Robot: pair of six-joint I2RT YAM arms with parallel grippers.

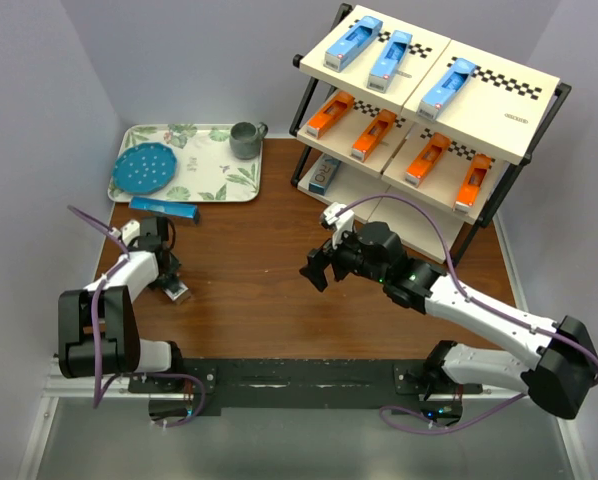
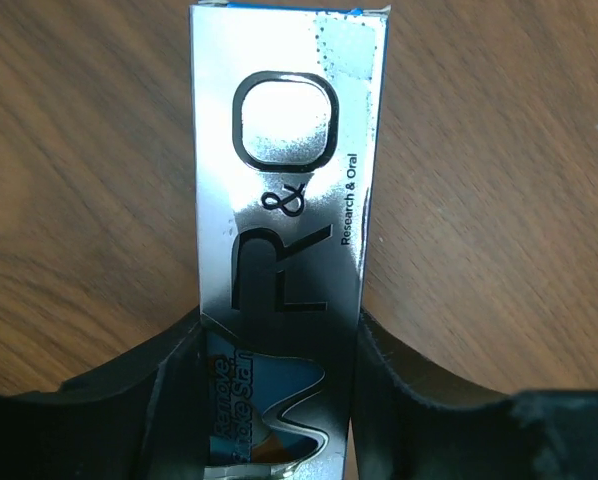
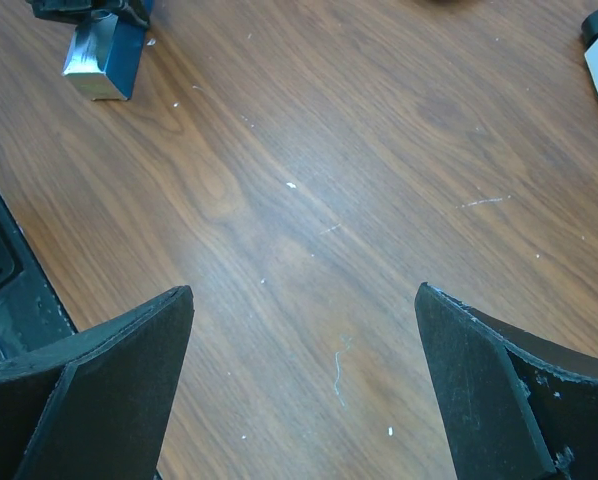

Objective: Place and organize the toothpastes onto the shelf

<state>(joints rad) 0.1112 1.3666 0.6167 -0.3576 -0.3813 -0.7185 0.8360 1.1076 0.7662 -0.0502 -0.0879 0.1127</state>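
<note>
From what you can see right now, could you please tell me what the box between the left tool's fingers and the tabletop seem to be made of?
The box: likely cardboard with a mirror-like silver foil finish, given crisp folded edges and bright glare. The tabletop: wood or wood-look laminate, satin brown with grain; I cannot tell which.

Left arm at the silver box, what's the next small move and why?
Probably lift straight up a little. The left gripper has its fingers against both long sides of the silver toothpaste box, which lies on the table; clearing the wood comes before swinging toward the shelf.
</note>
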